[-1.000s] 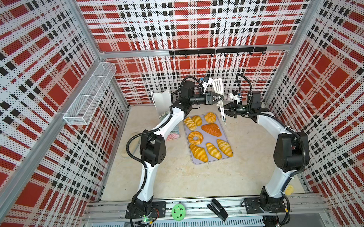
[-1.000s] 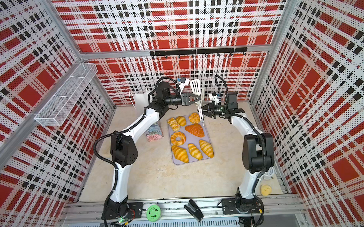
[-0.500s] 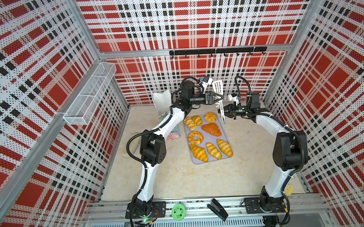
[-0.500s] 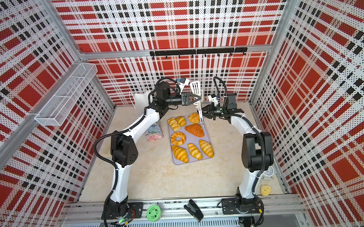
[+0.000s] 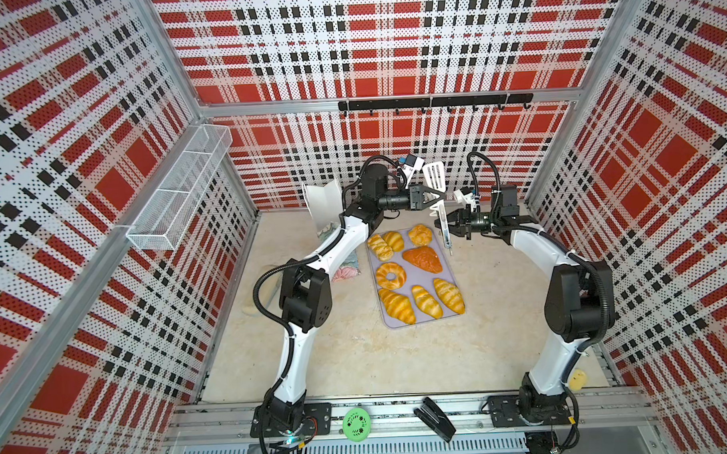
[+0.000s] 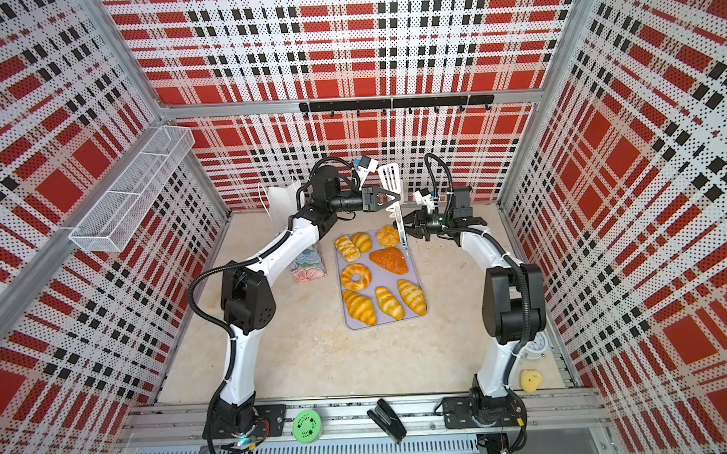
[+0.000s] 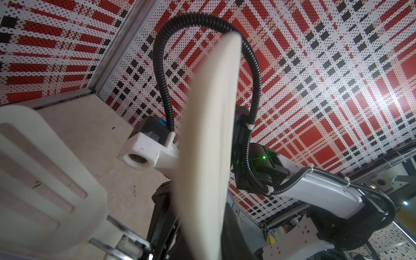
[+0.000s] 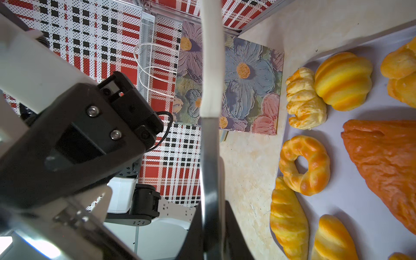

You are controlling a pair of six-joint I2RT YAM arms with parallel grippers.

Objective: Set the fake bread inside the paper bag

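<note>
You had the left arm (image 5: 337,245) and right arm (image 5: 533,247) bent inward near the tray's (image 5: 415,279) far edge. The right gripper (image 5: 444,227) clenched the spatula's (image 5: 435,177) metal handle, and the left gripper (image 5: 435,197) sat at its neck, grip unclear.

All eight pieces of fake bread (image 5: 390,275) sit on the lilac tray (image 5: 415,279). Two rolls and a round bun (image 5: 420,235) are at the far end. The orange-brown triangle (image 5: 423,259) and the ring doughnut are mid-tray, with three croissants (image 5: 427,301) nearest. The paper bag (image 5: 323,198), floral outside and white inside, stands upright just left of the tray, mouth open.
</note>
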